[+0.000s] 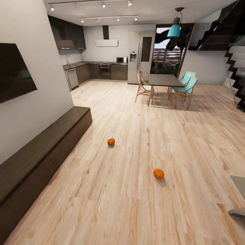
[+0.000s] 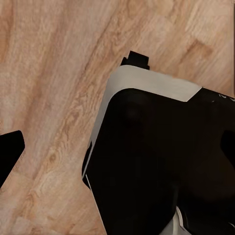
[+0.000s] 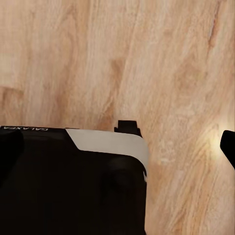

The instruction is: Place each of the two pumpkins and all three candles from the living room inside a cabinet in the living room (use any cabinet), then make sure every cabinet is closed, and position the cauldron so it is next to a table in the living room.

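Observation:
Two small orange pumpkins lie on the wood floor in the head view, one (image 1: 111, 141) near the middle and one (image 1: 158, 173) closer and to the right. The long low dark-brown cabinet (image 1: 44, 149) runs along the left wall with all its fronts shut. The candles and the cauldron are out of view. My left gripper (image 2: 117, 152) and right gripper (image 3: 117, 147) hang over bare floor beside my black base, their dark fingertips (image 3: 229, 147) far apart at the picture edges and nothing between them.
A dark TV (image 1: 13, 73) hangs above the cabinet. A dining table (image 1: 165, 80) with chairs stands at the back, the kitchen behind it. Stairs (image 1: 238, 68) rise at the right. A grey furniture corner (image 1: 240, 197) juts in at the lower right.

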